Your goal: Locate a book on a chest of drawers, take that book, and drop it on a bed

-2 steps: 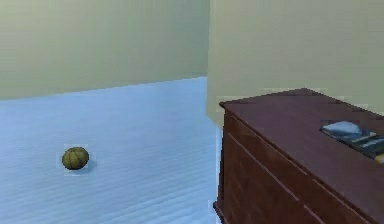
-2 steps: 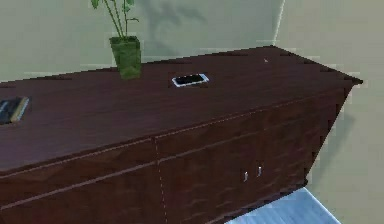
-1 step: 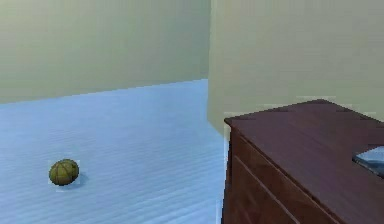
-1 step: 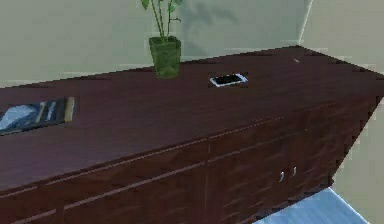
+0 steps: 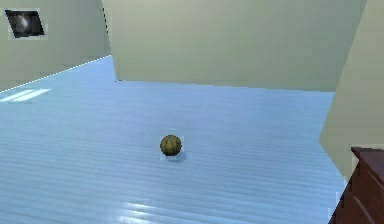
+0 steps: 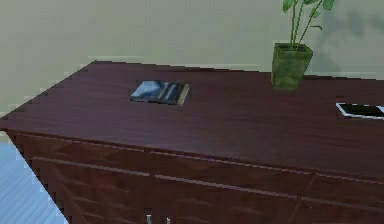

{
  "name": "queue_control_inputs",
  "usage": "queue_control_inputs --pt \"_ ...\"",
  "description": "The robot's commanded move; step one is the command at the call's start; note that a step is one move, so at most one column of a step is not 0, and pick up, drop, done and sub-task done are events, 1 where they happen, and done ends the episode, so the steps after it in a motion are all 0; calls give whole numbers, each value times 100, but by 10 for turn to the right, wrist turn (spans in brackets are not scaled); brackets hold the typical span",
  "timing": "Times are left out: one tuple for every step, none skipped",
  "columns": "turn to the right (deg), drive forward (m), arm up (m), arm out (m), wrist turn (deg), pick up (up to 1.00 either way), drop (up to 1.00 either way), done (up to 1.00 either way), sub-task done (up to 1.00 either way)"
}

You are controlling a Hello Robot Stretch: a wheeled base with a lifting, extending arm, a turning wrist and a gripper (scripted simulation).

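Looking across the arm side view, we have the chest of drawers (image 6: 230,125) running from the left of the frame off past the right edge. It's dark reddish wood, its drawer fronts cut by the bottom edge, with just the tops of two pale handles (image 6: 152,216) peeking up at bottom centre. And the book (image 6: 159,93) lies flat on the top, upper left of centre, well back from the front edge, with a bluish-grey cover and a tan strip along its right side. Any lettering on that cover is too small to read (a smudge of grey, nothing more). Over in the upper right stands a potted plant (image 6: 292,62) in a green square pot, its leaves chopped off by the top edge. At the right edge, mid-height, a small flat dark thing with a white rim (image 6: 360,110) lies on the top, partly cut off, and it's hard to tell what it is. Pale blue floor (image 6: 25,195) shows in the lower left corner.

Over to the forward view: the same pale blue planks, a brownish-olive ball (image 5: 171,145) sitting alone just below centre, beige walls meeting behind it. A small dark framed picture (image 5: 25,24) hangs in the upper left corner, its subject a blur. At the lower right corner a sliver of dark wooden furniture (image 5: 365,185) pokes in, mostly cut off by the edge. As for the end effector, its state cannot be told from these two views.
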Motion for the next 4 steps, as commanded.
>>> queue_control_inputs --pt "0 0 50 0 0 0 0 0 0" --pt "0 0 38 0 0 0 0 0 0" --pt "0 0 0 44 0 0 0 0 0" --pt "0 0 0 0 450 0 0 0 0"
